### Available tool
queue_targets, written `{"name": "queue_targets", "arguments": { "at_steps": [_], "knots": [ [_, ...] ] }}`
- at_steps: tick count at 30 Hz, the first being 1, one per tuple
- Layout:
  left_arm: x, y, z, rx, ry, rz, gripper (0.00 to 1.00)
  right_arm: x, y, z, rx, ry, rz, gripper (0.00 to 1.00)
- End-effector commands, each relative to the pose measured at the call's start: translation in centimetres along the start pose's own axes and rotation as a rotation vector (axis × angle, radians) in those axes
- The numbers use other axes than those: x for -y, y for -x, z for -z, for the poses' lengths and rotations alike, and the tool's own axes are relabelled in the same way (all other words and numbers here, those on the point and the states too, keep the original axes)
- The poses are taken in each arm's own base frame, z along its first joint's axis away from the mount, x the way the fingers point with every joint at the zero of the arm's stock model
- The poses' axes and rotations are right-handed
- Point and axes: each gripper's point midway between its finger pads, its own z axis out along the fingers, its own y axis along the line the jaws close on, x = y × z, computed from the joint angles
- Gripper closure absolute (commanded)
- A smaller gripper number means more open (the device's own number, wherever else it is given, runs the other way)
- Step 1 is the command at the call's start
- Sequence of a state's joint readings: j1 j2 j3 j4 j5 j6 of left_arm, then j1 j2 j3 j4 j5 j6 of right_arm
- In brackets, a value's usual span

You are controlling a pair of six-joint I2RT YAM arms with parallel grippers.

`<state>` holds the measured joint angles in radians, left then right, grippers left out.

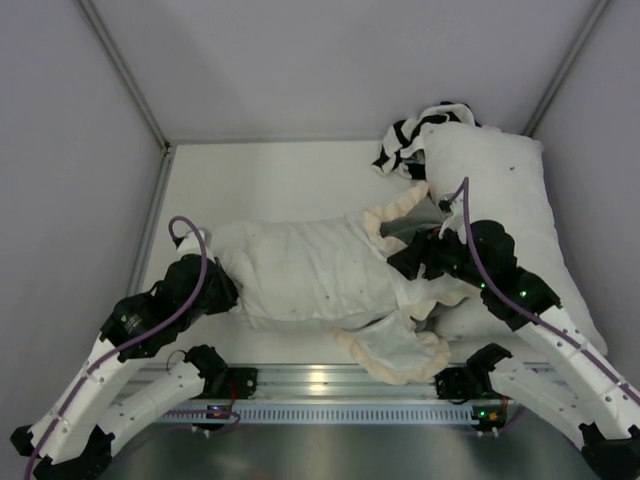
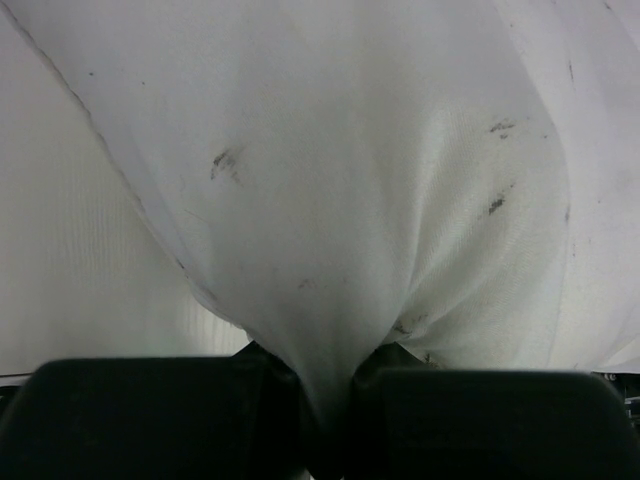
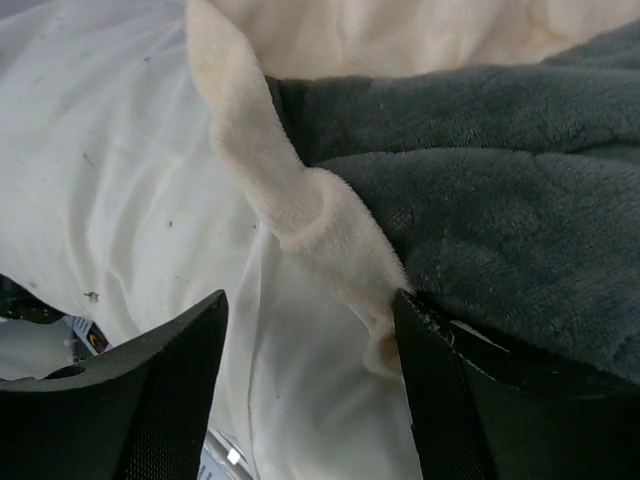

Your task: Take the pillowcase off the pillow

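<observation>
Two arms reach in from the near edge of your counter (image 1: 270, 175). Your left gripper (image 2: 325, 395) is raised at the left end of the pillow (image 1: 300, 265), jaws pinched tight on a fold of its speckled white fabric. Your right gripper (image 3: 310, 305) angles in over the pillowcase (image 1: 405, 345), jaws spread wide, the cream frill (image 3: 300, 200) lying between them. The pillowcase bunches around the pillow's right end; how much of the pillow sits inside is hidden.

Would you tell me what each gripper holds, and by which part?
Left gripper pinches a fold at one end of the pillow. Right gripper is open, holding nothing; the pillowcase frill brushes one finger.
</observation>
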<state>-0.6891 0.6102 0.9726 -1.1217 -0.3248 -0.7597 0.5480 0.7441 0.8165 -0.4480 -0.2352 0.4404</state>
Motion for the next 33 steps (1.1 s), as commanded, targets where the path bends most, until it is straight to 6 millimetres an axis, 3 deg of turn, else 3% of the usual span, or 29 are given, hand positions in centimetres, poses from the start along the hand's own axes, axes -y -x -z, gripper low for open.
{"name": "queue_targets", "arguments": {
  "at_steps": [1, 11, 14, 17, 20, 23, 24, 27, 33],
  "knots": [
    [2.7, 3.5, 1.2, 0.124, -0.110, 0.051, 1.00, 1.3, -2.9, 0.5, -0.062, -0.069, 0.010, 0.35],
    [2.8, 3.0, 0.8, 0.096, -0.112, 0.056, 1.00, -1.3, -4.0, 0.3, -0.107, -0.038, 0.119, 0.32],
    [3.0, 3.0, 1.2, 0.099, -0.133, 0.069, 1.00, 0.3, -4.3, -0.4, -0.109, -0.173, 0.149, 0.34],
    [3.3, 3.4, 1.9, 0.112, -0.156, 0.077, 1.00, 1.9, -5.1, -0.9, -0.130, -0.294, 0.167, 0.41],
    [3.6, 4.0, 2.9, 0.130, -0.184, 0.087, 1.00, 4.6, -4.7, -1.0, -0.086, -0.447, 0.173, 0.51],
    [3.6, 4.9, 4.5, 0.161, -0.204, 0.103, 1.00, 6.2, -3.9, -0.5, -0.032, -0.549, 0.174, 0.67],
    [3.4, 5.2, 5.1, 0.169, -0.203, 0.104, 1.00, 6.6, -3.6, -0.4, -0.014, -0.572, 0.173, 0.79],
    [2.4, 6.1, 6.6, 0.216, -0.188, 0.123, 1.00, 7.5, -2.7, 0.0, 0.030, -0.636, 0.174, 0.95],
    [-1.2, 7.8, 11.3, 0.339, -0.138, 0.188, 1.00, 8.3, -1.5, 0.4, 0.069, -0.709, 0.199, 1.00]
  ]
}}
